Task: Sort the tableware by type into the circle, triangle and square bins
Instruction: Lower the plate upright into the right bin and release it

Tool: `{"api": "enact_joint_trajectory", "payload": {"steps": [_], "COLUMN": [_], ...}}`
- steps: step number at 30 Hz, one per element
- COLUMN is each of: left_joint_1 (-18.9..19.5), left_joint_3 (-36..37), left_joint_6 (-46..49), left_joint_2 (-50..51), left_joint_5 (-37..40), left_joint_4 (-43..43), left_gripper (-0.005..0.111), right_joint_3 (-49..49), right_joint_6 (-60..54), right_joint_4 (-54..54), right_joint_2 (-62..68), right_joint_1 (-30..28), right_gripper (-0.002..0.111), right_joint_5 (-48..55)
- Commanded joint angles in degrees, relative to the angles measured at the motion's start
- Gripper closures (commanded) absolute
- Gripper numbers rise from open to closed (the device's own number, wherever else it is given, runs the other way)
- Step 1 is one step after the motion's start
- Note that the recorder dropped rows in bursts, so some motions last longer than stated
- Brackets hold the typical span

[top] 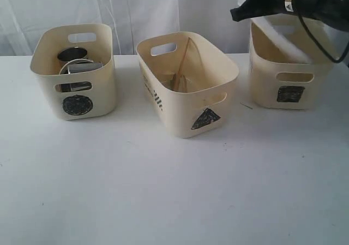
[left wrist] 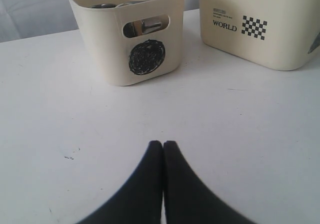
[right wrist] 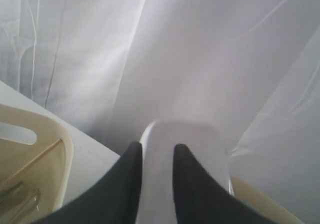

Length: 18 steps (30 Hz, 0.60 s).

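Observation:
My right gripper (right wrist: 155, 151) is opening and has let go of the large white square plate (right wrist: 195, 144). In the exterior view this gripper (top: 248, 10) hangs over the square bin (top: 286, 78) at the right, and the plate (top: 283, 35) leans inside it. The circle bin (top: 76, 73) at the left holds steel cups and a steel bowl (top: 76, 65). Wooden chopsticks (top: 184, 59) and steel cutlery (top: 177, 82) lie in the triangle bin (top: 188, 89) in the middle. My left gripper (left wrist: 163, 143) is shut and empty, low over the table before the circle bin (left wrist: 115, 44).
White table (top: 163, 190) spreads in front of the three bins. A white curtain (top: 136, 10) hangs behind them. The triangle bin (left wrist: 260, 39) bears a "WORLD" print and a checker pattern on its side. A small dark speck (left wrist: 70, 157) marks the table near my left gripper.

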Motion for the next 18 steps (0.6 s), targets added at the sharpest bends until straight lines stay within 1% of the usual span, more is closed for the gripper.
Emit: {"api": "enact_joint_trajectory", "payload": {"steps": [1,9,18], "left_joint_1": [0.11,0.11,0.11], "left_joint_3": [0.29,0.29,0.29], "left_joint_6": [-0.06,-0.06,-0.06], "left_joint_2": [-0.30,-0.30,-0.30], "left_joint_5": [-0.20,-0.20,-0.20], "left_joint_4": [-0.14,-0.14,-0.14], "left_gripper": [0.107,0.107,0.107], "right_joint_3": [-0.41,-0.41,-0.21], "right_joint_6": [0.12,0.53,5.96], "right_joint_4": [-0.22,-0.22,-1.16], "right_joint_2": [-1.15,-4.66,-8.61], "right_joint_1": [-0.33,-0.33,-0.33], "right_gripper": [0.081,0.081,0.081], "right_joint_5": [-1.05,-0.95,-0.45]}}
